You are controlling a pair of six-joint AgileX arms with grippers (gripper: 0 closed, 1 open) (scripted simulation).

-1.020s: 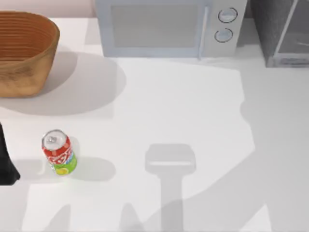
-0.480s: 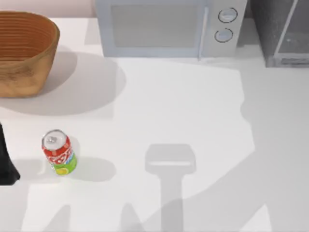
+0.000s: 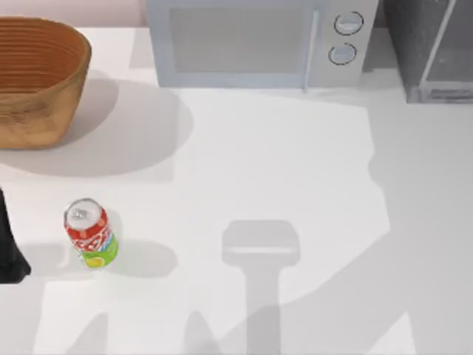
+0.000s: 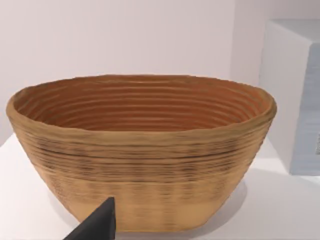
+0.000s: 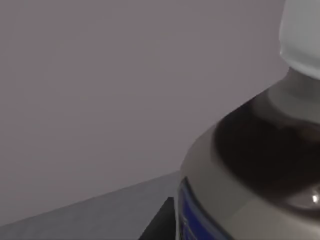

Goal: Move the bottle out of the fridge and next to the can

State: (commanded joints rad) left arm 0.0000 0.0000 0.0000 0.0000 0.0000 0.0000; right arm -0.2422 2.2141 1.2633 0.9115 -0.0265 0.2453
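Brown-filled clear plastic bottle looms beside our right tool, grip untellable; brushing could topple it inside the dark grey fridge at one o'clock.

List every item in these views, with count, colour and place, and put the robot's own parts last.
can: one, red with a green-yellow bottom band and silver top, upright near the table's left front.
basket: one, brown woven, at the table's back left; it sits close ahead in the left wrist view.
microwave: one, light grey with two round knobs, at the back middle.
fridge: one, dark grey with a light-framed glass door, at the back right corner.
bottle: one, clear with dark brown liquid, white cap, grey and blue label, very close in the right wrist view against a grey wall.
table: one, white.
left arm: one, black, parked at the table's left edge.
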